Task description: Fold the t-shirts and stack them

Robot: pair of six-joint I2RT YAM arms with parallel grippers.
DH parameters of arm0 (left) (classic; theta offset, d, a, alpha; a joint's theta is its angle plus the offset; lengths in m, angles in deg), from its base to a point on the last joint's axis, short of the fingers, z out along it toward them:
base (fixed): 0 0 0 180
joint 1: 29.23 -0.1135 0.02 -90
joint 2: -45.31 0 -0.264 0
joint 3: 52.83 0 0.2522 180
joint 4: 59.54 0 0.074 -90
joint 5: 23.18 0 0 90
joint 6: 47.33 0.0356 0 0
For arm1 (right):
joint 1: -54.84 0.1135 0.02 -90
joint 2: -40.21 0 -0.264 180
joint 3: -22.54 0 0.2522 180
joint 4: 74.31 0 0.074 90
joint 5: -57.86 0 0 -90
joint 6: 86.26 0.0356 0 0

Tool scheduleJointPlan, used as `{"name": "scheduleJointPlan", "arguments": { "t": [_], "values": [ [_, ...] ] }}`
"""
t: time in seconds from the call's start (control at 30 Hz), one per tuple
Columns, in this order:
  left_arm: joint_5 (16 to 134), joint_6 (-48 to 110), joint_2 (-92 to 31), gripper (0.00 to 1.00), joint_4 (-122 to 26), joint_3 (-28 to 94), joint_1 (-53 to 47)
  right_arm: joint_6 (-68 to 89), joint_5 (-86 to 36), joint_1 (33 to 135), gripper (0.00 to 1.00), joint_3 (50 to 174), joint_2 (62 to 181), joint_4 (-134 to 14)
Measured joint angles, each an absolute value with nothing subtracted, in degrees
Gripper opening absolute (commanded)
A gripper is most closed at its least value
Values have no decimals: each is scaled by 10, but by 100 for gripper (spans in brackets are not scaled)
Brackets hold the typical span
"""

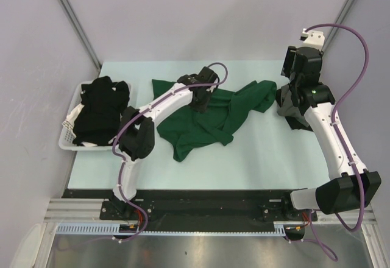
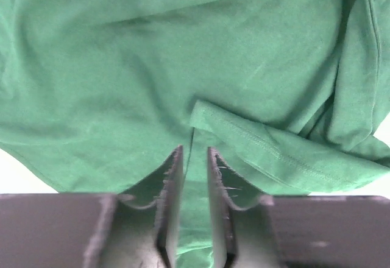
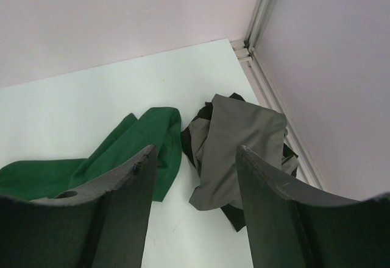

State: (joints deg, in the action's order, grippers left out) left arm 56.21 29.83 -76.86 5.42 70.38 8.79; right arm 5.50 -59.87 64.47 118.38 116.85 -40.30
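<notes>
Left gripper (image 2: 194, 158) hovers over the crumpled green t-shirt (image 2: 152, 67) — likely to pull it flat — right gripper (image 3: 195, 151) hangs spread above the grey t-shirt (image 3: 244, 128).

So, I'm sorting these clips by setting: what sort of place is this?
Probably a robotics lab test cell, not a home: a left arm and right arm bolted at the edge of a table, plain panel walls closing it in, and laundry props: a green t-shirt and a basket of black shirts.
</notes>
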Motion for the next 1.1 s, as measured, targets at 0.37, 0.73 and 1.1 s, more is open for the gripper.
{"name": "scheduleJointPlan", "arguments": {
  "t": [0.37, 0.73, 1.1],
  "values": [
    [587, 297, -783, 43, 48, 677, 88, 56, -598, 645, 60, 1184, 1169, -403],
    [600, 302, -806, 44, 22, 629, 82, 54, -600, 645, 60, 1184, 1169, -403],
    [600, 318, -807, 44, -6, 622, 63, 52, -600, 645, 60, 1184, 1169, -403]
  ]
}}
